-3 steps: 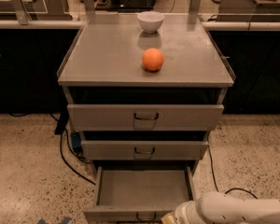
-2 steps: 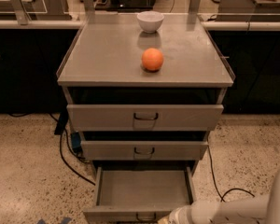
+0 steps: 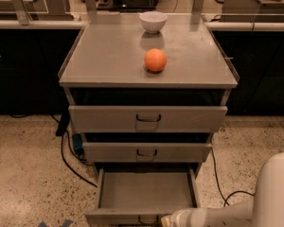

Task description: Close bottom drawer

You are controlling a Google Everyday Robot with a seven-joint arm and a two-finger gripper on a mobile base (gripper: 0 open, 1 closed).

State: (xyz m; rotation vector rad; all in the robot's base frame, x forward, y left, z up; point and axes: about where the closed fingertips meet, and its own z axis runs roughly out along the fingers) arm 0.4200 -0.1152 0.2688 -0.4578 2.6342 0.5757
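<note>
the bottom drawer (image 3: pixel 146 192) stands pulled open; the pincer (image 3: pixel 167 220) sits at its front edge, whether apart or together i cannot tell.

1. The gripper (image 3: pixel 166 220) sits slightly lower and further left than a second ago, now at the view's bottom edge against the front of the bottom drawer (image 3: pixel 146 190).
2. The forearm (image 3: pixel 213 217) has dropped and is now partly cut off.
3. A white arm link (image 3: pixel 274 188) has entered at lower right and looks bigger than 0.7 s ago.
</note>
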